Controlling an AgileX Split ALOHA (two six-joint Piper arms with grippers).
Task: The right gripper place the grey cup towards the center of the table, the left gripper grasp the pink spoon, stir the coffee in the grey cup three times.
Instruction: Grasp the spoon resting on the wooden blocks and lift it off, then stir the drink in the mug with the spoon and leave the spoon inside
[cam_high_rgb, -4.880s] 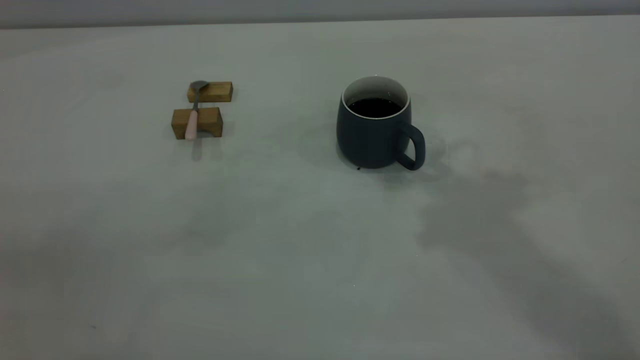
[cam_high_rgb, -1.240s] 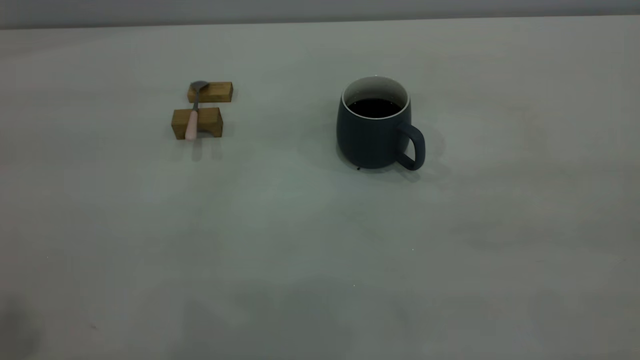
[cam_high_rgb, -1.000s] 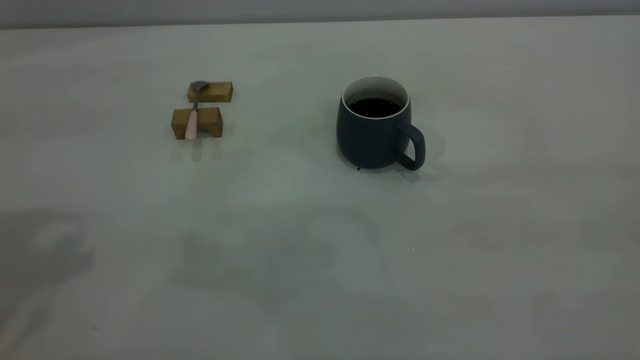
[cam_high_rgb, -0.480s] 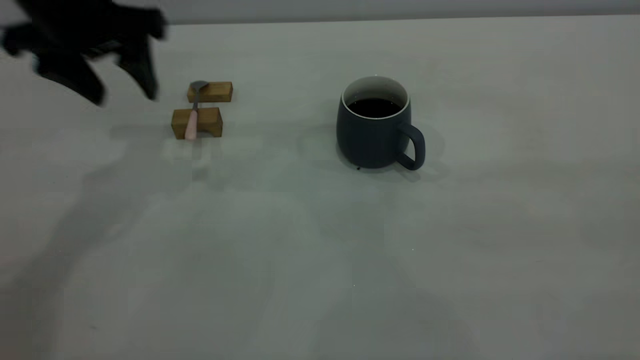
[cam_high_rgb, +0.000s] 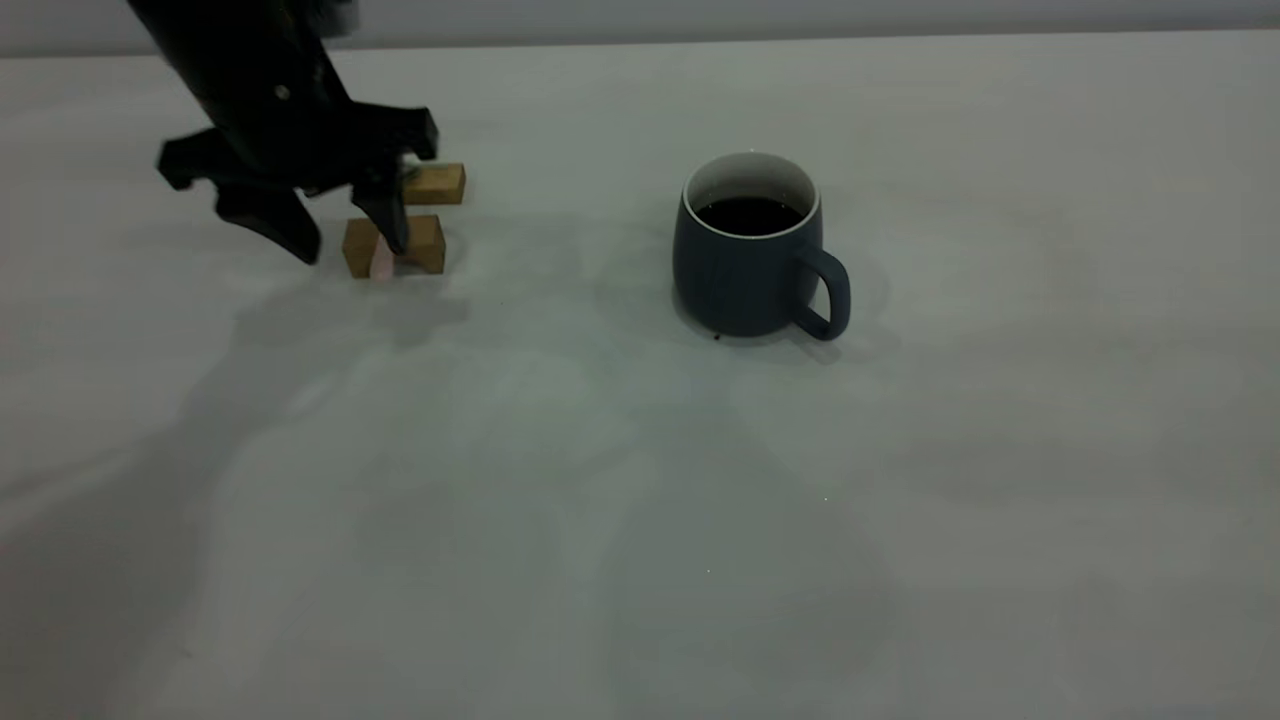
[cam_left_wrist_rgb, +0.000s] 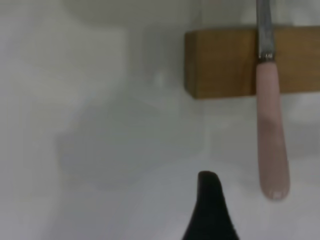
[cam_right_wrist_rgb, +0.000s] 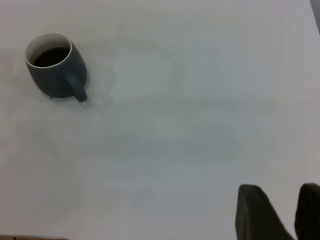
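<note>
The table (cam_high_rgb: 640, 500) looks the same as before. My left gripper (cam_high_rgb: 350, 240) has come down from the far corner; its fingers stand wide apart over the blocks (cam_high_rgb: 425, 245), holding nothing. The cup (cam_high_rgb: 745, 265) has not moved. The spoon (cam_left_wrist_rgb: 272, 145) still lies on the blocks.

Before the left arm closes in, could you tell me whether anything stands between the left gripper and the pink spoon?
Nothing visible does. The left gripper hangs open just above the pink spoon, which lies across two wooden blocks. The grey cup stands well off to the side.
</note>
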